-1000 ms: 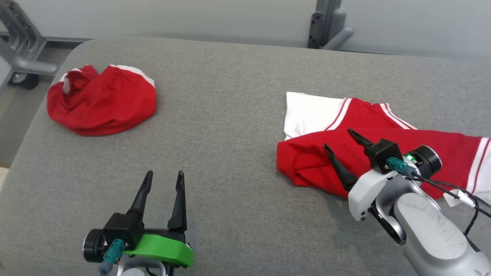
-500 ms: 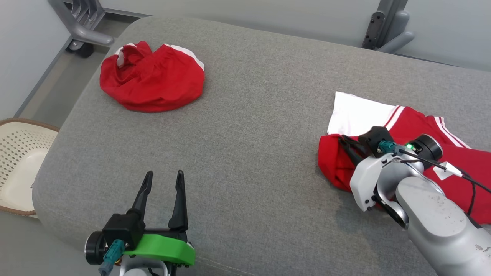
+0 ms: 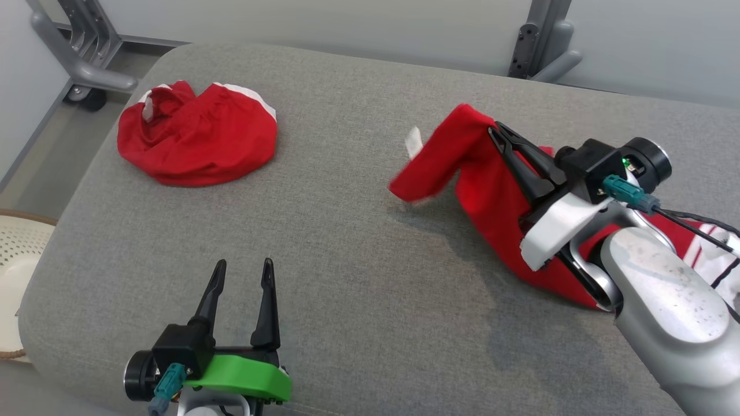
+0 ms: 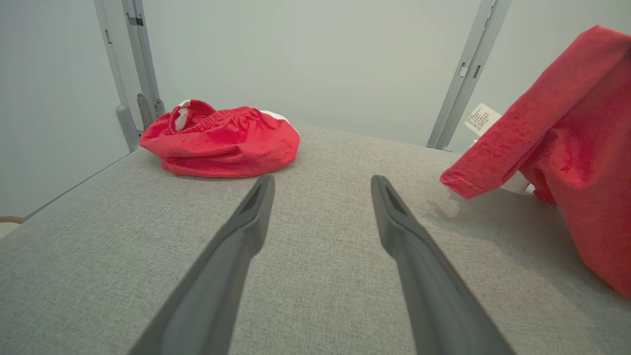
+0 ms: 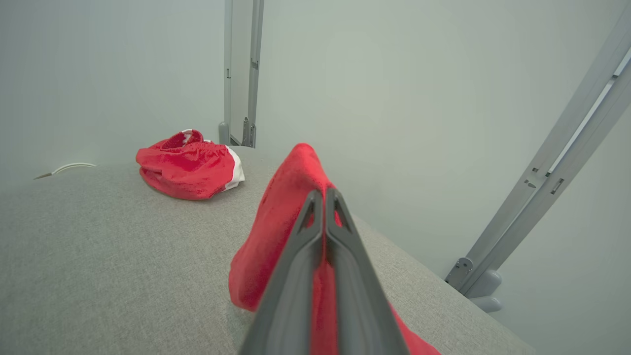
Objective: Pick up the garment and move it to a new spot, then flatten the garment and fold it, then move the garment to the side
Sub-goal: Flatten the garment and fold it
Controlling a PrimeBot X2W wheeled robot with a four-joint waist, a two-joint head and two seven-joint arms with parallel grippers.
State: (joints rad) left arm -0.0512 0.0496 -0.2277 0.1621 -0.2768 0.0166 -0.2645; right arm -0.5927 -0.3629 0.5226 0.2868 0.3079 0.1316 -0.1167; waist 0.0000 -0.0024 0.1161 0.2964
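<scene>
From my station I counted two red garments, two grippers and two grey frame posts. At the far left a pale woven basket (image 3: pixel 14 271) sat below the padded grey surface (image 3: pixel 347 242), cut off by the edge, so I could not see what it held. The left post (image 3: pixel 78 55) stood behind that corner. Next came the crumpled red garment (image 3: pixel 196 144), bunched in a heap at the back left with white trim showing; its shape was too rumpled to read.

The left gripper (image 3: pixel 243 264) hovered over the near edge, fingers spread and empty, pointing away from me.

Right of centre was the task's garment (image 3: pixel 480 185), pinched at a raised peak by the right gripper (image 3: pixel 496 130), whose fingers were clenched together on the cloth. One flap drooped leftward, blurred at its tip, beside a small white label (image 3: pixel 413 141). The rest trailed down to the surface, so its long axis ran from the back-left peak toward the near right. Its striped white end (image 3: pixel 714 263) was largely hidden behind the right forearm and cut off at the frame edge. The second post (image 3: pixel 537 49) stood behind it.
</scene>
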